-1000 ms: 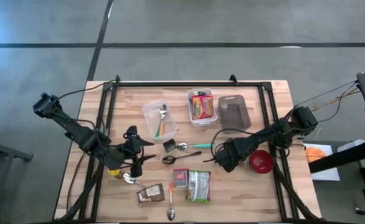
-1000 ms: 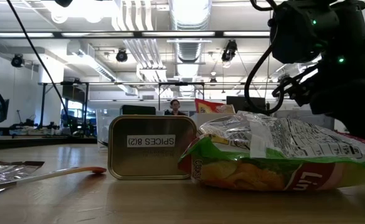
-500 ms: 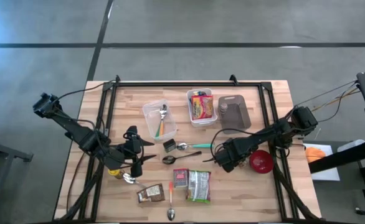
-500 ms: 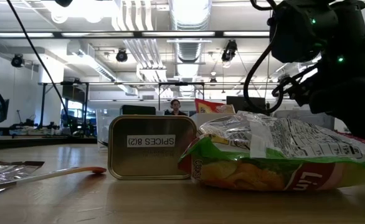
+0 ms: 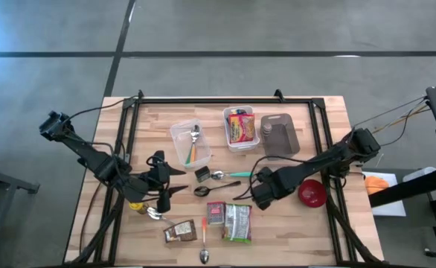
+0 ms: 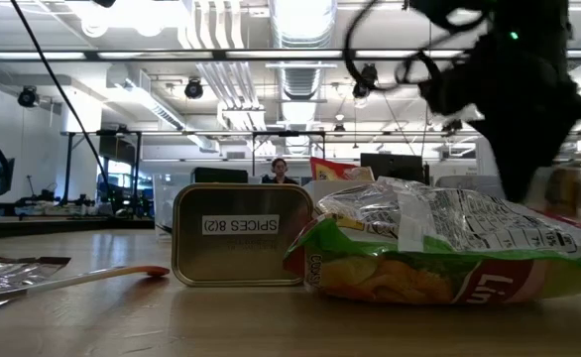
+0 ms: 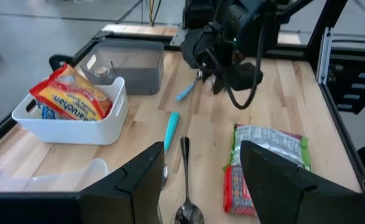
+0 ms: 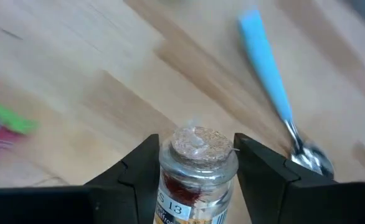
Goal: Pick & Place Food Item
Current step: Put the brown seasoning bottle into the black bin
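Right gripper: [image 5: 257, 195] over the middle of the table, right of centre; both fingers [image 8: 136, 171] pressed against the sides of a small jar, so it holds the jar.
Held item: spice jar [image 8: 197, 167] with cork stopper and red contents, upright between the fingers, carried clear above the wood.
Beneath and beside the jar: a teal-handled spoon [image 8: 276, 102] lies on the table just past it; a green-and-red edge of a packet shows at the far side of the right wrist view.
Left gripper: [image 5: 167, 184] at the left part of the table, fingers [image 7: 139, 180] standing apart with nothing between them; waiting.
Progress, judged: pick done, jar lifted; placing remains, and no set-down spot is yet evident.
Possible receivers: white bin [image 5: 239, 141] already holding a yellow snack packet [image 5: 241, 125]; clear tub [image 5: 181, 135] with utensils; grey container [image 5: 280, 135]; red bowl [image 5: 312, 193] near the right arm. Which is meant I cannot tell.
Other goods on the table: chips bag [image 5: 238, 221] and spice tin [image 5: 215, 214] just in front of the right gripper; brown packet [image 5: 178, 231]; black spoon [image 5: 218, 188]; orange-handled spoon [image 5: 204, 240].
Distance to receivers: the jar hangs well apart from every container, nearest the chips bag.
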`<action>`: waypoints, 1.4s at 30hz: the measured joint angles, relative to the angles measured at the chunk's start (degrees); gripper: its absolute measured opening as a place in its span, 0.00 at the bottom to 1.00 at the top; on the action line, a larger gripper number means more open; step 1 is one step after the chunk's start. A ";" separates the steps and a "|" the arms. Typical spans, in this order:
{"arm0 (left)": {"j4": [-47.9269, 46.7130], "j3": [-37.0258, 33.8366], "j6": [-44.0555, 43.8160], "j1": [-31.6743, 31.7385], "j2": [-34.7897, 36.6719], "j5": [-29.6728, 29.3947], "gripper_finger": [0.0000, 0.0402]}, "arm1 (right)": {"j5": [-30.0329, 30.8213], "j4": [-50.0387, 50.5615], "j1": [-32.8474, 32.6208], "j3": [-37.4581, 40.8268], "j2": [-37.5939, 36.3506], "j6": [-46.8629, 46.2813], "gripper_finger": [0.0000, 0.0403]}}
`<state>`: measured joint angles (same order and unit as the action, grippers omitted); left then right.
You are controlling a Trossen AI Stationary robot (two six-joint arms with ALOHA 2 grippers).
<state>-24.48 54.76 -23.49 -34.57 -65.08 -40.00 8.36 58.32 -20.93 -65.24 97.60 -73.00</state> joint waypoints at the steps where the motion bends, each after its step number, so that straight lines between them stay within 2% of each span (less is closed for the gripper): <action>1: 0.67 0.00 0.59 0.09 0.00 -0.31 0.53 | 1.65 -1.02 0.03 -0.96 0.00 1.17 0.41; 7: 3.01 -0.13 1.08 0.68 0.00 -0.97 0.53 | 10.72 -8.75 0.06 -7.19 0.00 10.94 0.41; 15: 6.67 -1.29 1.23 2.66 0.00 -0.99 0.53 | 25.89 -14.11 -0.21 -17.49 0.00 26.19 0.41; 18: 11.50 -2.95 4.49 3.33 0.00 -2.26 0.53 | 26.63 -16.83 -0.22 -21.07 0.00 32.90 0.41; 23: 27.27 -7.58 12.73 4.92 0.00 -3.85 0.53 | 27.88 -20.78 -0.27 -26.40 0.00 41.33 0.41; 26: 36.80 -10.55 17.21 5.91 0.00 -0.32 0.53 | 27.98 -25.50 -0.41 -28.26 -0.02 46.94 0.41; 30: 46.85 -13.75 20.43 7.38 0.00 8.29 0.53 | 27.92 -33.18 -0.59 -29.15 -0.02 54.02 0.41; 39: 50.67 -14.66 23.41 8.31 -0.43 12.65 0.53 | 27.64 -43.07 -0.55 -28.09 -0.02 60.79 0.41; 42: 52.07 -14.62 23.85 8.31 -1.17 14.56 0.53 | 25.53 -44.40 -0.44 -27.63 -0.02 61.43 0.41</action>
<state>27.59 40.14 0.36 -26.26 -66.25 -25.45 33.88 13.91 -21.37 -92.87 97.58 -11.57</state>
